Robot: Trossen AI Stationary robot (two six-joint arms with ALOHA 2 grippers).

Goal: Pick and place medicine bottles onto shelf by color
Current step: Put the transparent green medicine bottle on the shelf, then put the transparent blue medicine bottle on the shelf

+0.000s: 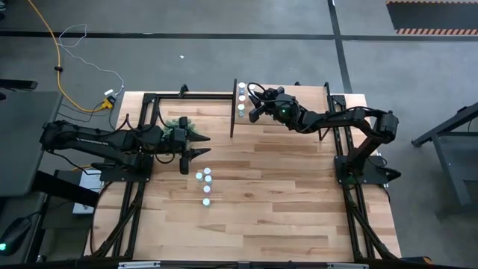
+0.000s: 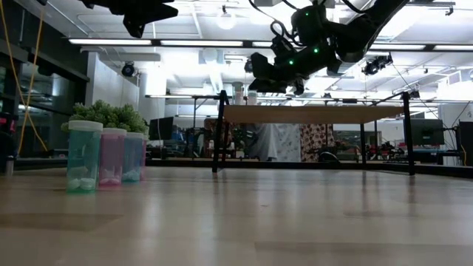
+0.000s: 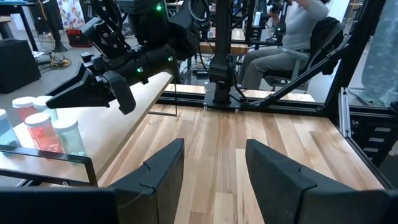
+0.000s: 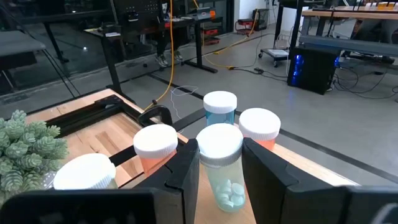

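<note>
Up at the shelf: right gripper poised at its left end, fingers nearly closed around a clear teal bottle, among the white-capped bottles standing there. Well short of the shelf, on the table: five more bottles. Left gripper beside a plant, fingers parted, holding nothing.

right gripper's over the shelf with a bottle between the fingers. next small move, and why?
Probably open the right gripper and lift straight up. The clear teal bottle sits upright between its fingers, apparently on the shelf among other bottles, so it looks placed. The left gripper waits open over the table, near the bottles left there.
</note>
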